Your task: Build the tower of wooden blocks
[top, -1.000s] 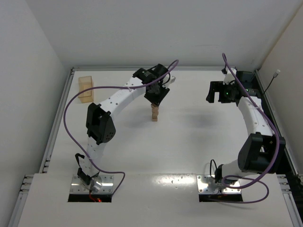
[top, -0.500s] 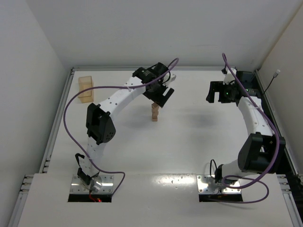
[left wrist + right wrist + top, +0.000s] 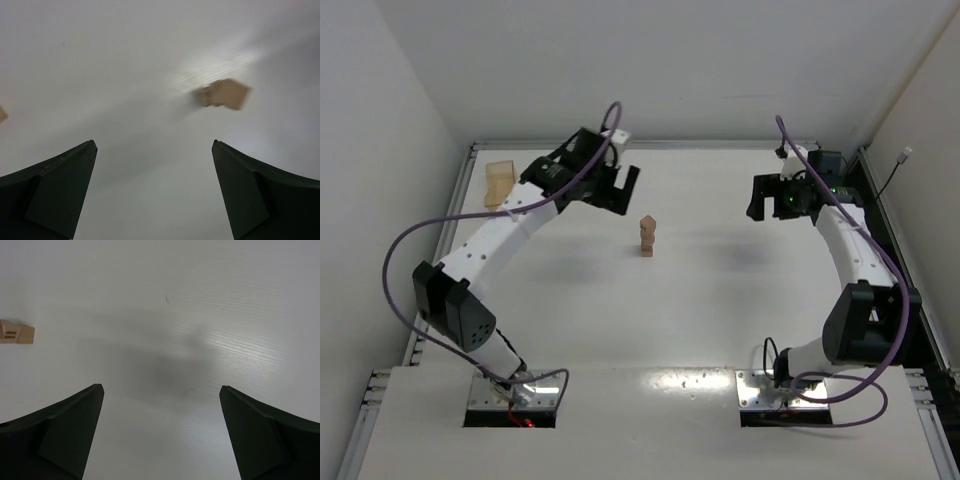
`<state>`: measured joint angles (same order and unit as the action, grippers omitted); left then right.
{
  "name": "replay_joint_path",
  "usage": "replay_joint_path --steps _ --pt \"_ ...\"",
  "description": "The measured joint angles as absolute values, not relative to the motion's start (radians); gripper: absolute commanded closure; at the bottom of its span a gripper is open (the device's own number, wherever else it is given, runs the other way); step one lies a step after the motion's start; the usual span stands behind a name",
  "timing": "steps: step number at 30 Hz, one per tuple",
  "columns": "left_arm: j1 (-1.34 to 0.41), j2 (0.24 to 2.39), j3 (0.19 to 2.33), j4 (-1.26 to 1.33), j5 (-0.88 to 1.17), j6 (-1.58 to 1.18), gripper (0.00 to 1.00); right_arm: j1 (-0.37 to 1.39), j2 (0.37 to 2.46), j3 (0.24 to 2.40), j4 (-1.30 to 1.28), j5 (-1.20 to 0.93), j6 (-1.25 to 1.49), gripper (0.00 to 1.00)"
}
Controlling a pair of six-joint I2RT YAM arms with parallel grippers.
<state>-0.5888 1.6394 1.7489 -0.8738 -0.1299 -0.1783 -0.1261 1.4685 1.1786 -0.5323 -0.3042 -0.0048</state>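
The tower (image 3: 647,236) is a narrow stack of small tan wood blocks standing alone near the table's middle, its top cube turned a little. My left gripper (image 3: 617,192) hangs open up and to the left of it, apart from it, with nothing between the fingers. In the left wrist view the tower (image 3: 225,94) is a blurred tan shape beyond the open left gripper (image 3: 154,144). My right gripper (image 3: 770,205) is open and empty at the far right. In the right wrist view the tower (image 3: 15,333) lies at the left edge, far from the right gripper (image 3: 161,387).
A larger tan open box (image 3: 500,183) sits at the far left of the table, behind the left arm. Raised rails (image 3: 440,260) edge the table, with white walls beyond. A purple cable loops off each arm.
My left gripper opened, let go of the top block and swung away to the left; its arm now reaches from the far left. The right gripper shifted slightly left. The tower stands.
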Motion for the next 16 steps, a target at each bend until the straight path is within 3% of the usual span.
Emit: replay_joint_path --steps 8,16 --pt "-0.194 1.603 1.264 -0.77 -0.103 -0.225 0.0 -0.068 1.469 1.151 -0.541 -0.264 -0.019 0.0" --pt "-0.119 1.65 1.214 -0.722 -0.049 -0.237 0.0 -0.058 1.487 1.147 -0.543 -0.235 -0.027 0.0"
